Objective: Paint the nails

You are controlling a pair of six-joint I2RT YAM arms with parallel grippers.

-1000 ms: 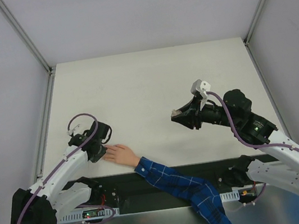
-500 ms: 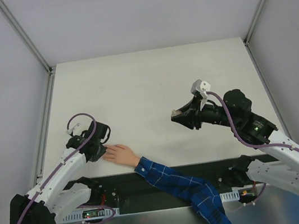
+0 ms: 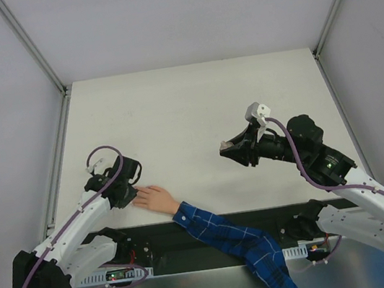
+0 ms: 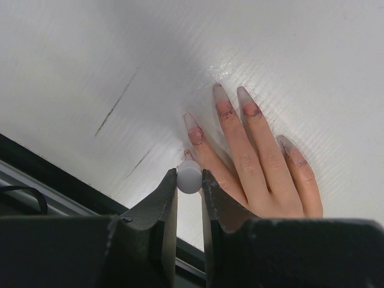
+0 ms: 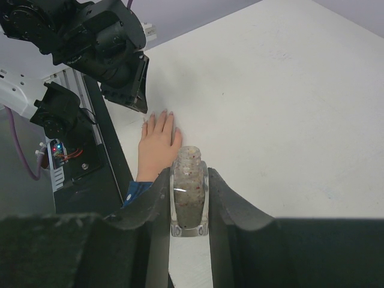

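**As the brush meets the outermost nail: the scene, item by item**

Where the work falls, the nails [image 4: 224, 107] come first: long, pale tips, most with a reddish smear near the base, none evenly covered.

- Hand [image 4: 264, 180]: skin-coloured, palm down, fingers a little spread, lying on the near left part of the table [image 3: 186, 108]. A blue plaid sleeve [image 3: 229, 239] runs back over the near edge.
- Brush [image 4: 189, 179]: a white round-topped handle. Its working end points at the small nail on the outer edge of the hand, and the bristles themselves are hidden.
- Left gripper [image 3: 134, 190]: clamped on the brush, poised right at the fingertips.
- Bottle [image 5: 189, 198]: small, clear, uncapped, with flecked polish inside.
- Right gripper [image 3: 228, 148]: clamped on the bottle, holding it off the table well apart from the hand.

Step in hand, as judged: painting the outermost nail, with the job far from done. The next move would call for a short, light stroke along that nail, then a shift to its neighbour. A return to the bottle seems likely once the brush runs dry.
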